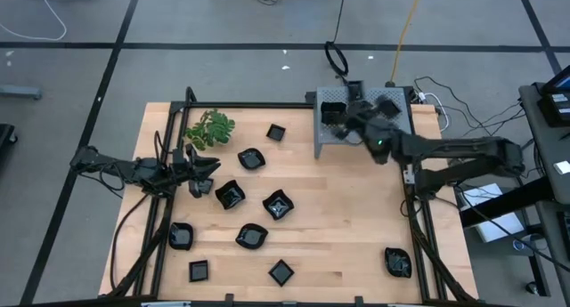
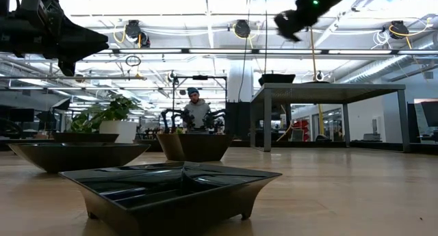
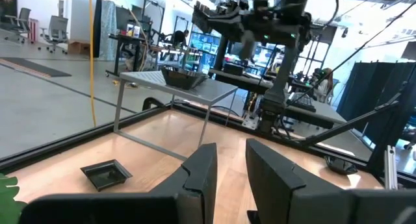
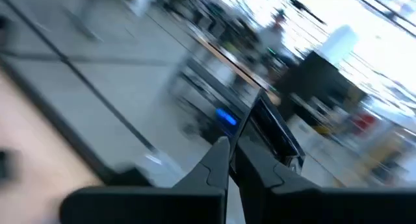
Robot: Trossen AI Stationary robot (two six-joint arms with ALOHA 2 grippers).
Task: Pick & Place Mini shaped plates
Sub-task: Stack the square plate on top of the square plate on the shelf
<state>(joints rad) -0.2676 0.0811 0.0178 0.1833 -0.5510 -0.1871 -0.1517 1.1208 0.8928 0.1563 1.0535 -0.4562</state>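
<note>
Worktop (image 1: 356, 218) first: we see a big wooden top with small black plates spread over its left and middle part. At the far edge stands a grey box (image 1: 331, 140) with holes in it, like a little table. One black plate (image 3: 183, 77) sits on top of that box, as we see in the left wrist view. A green leafy sprig (image 1: 208, 129) lies near the far left corner.

Next come our two arms. Our right gripper (image 1: 337, 117) hangs over the grey box, and its fingers are pinched on the rim of a black plate. We think this plate is yet to be set on the box. Our left gripper (image 1: 212, 167) waits over the left side of the worktop. Its fingers (image 3: 198, 175) stand a little apart and hold nothing.

Now the small things. The rest of the plates, except the one in our right gripper, lie on the wood. One square plate (image 1: 276, 132) is near the box, a rounded one (image 1: 251, 159) is beside the sprig, and one (image 1: 397, 262) sits alone at the near right.

We think the next step is to set the held plate on the grey box. The right gripper must stay shut on its plate, lower it to the box and only then open, because the plates look shiny and slippery.
</note>
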